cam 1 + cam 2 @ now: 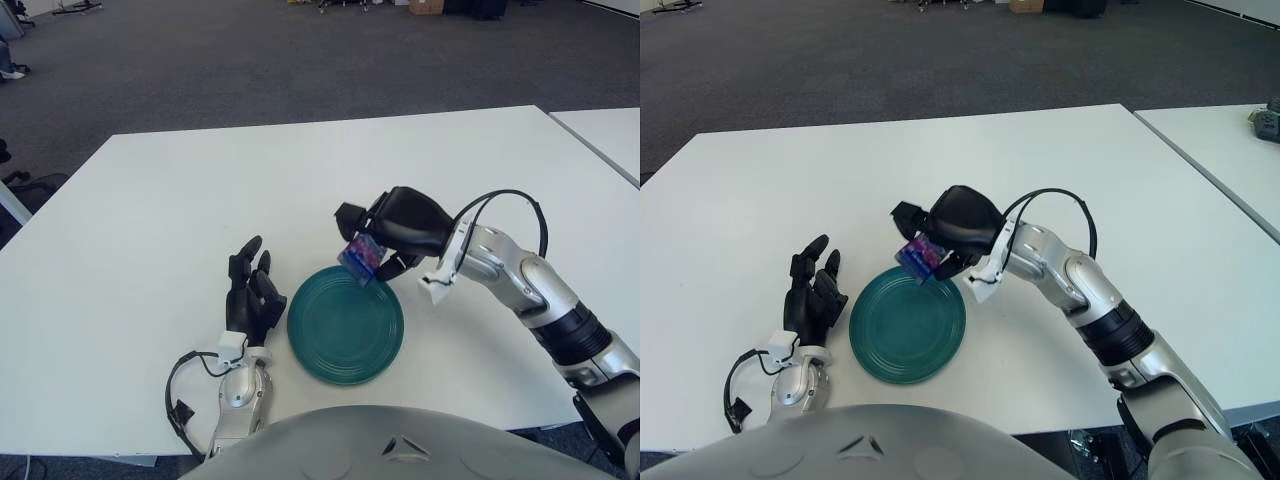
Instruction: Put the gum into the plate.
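The teal plate [345, 335] lies on the white table [150, 200] near the front edge. My right hand [385, 235] hovers over the plate's far rim, its black fingers curled around a small blue and purple gum pack [361, 257]. The pack hangs just above the plate's back edge; in the right eye view the gum pack [919, 256] shows the same way over the plate [908, 335]. My left hand [250, 290] shows just left of the plate with its fingers relaxed, holding nothing.
A second white table [610, 135] stands to the right across a narrow gap. Dark carpet lies beyond the table's far edge. A black cable [185, 375] loops by my left wrist.
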You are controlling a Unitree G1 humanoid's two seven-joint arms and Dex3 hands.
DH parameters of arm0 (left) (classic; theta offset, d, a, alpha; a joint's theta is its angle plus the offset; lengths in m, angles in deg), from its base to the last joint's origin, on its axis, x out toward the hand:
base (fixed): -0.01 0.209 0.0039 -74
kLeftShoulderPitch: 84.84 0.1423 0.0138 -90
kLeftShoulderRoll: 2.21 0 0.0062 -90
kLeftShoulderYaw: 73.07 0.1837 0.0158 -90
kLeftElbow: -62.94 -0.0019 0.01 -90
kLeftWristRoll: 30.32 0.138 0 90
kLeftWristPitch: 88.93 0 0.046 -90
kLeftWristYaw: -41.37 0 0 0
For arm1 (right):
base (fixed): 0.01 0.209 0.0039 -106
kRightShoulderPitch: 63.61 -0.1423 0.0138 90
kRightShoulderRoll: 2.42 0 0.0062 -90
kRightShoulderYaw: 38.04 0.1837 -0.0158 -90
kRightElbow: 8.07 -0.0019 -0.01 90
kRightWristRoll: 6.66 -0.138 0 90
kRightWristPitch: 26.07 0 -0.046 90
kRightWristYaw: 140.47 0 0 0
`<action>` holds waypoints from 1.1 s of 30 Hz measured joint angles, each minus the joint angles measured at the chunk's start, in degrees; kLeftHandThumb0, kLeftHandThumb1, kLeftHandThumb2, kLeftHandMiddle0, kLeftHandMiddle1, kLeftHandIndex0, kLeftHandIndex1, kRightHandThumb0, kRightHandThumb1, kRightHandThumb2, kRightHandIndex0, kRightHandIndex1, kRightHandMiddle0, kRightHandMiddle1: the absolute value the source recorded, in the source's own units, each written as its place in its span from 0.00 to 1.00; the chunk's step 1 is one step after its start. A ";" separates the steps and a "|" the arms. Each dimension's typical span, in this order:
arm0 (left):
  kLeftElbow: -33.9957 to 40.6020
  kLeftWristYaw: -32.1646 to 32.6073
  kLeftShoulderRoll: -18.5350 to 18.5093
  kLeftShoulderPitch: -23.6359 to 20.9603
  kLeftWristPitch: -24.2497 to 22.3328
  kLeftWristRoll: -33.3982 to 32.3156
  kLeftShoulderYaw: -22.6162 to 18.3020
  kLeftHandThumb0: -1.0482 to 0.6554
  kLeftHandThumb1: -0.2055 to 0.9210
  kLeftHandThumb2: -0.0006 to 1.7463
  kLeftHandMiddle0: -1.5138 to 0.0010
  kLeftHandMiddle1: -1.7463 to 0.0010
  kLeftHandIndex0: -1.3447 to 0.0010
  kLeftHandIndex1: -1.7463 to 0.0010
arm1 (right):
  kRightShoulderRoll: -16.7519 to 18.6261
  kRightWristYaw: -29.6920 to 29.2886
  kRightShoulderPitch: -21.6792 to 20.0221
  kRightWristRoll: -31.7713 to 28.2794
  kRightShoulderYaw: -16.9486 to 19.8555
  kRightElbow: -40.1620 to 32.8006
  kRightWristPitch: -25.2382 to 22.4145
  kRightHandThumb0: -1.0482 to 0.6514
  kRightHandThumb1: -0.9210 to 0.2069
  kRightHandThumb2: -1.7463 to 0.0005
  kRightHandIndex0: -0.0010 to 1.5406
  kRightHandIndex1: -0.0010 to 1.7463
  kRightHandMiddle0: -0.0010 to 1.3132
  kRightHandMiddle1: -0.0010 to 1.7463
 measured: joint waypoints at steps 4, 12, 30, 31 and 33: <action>0.10 -0.35 -0.01 -0.01 -0.09 -0.67 0.05 0.08 1.00 0.56 0.69 0.99 0.92 0.49 | 0.18 1.20 1.83 0.02 0.02 -3.50 0.66 0.35 0.45 0.32 0.73 1.00 0.41 1.00; 0.55 0.00 -0.05 -0.01 -0.95 0.37 0.27 0.10 1.00 0.59 0.71 1.00 0.95 0.50 | 0.51 1.32 4.49 0.75 -0.02 -5.86 3.50 0.35 0.44 0.32 0.71 1.00 0.40 1.00; 1.69 1.34 -0.18 0.08 -2.57 1.72 1.15 0.14 1.00 0.60 0.76 1.00 1.00 0.51 | 2.59 0.63 4.91 1.45 -1.74 -1.23 13.47 0.35 0.45 0.32 0.69 1.00 0.41 1.00; 1.93 1.38 -0.19 0.18 -2.79 1.76 1.27 0.14 1.00 0.60 0.76 1.00 1.00 0.50 | 2.97 0.61 4.89 1.65 -1.89 -0.75 13.48 0.35 0.45 0.32 0.69 1.00 0.41 1.00; 2.45 1.43 -0.21 0.37 -3.12 1.88 1.55 0.14 1.00 0.60 0.76 1.00 1.00 0.50 | 3.70 0.58 4.89 2.28 -2.26 0.28 13.49 0.35 0.46 0.31 0.69 1.00 0.41 1.00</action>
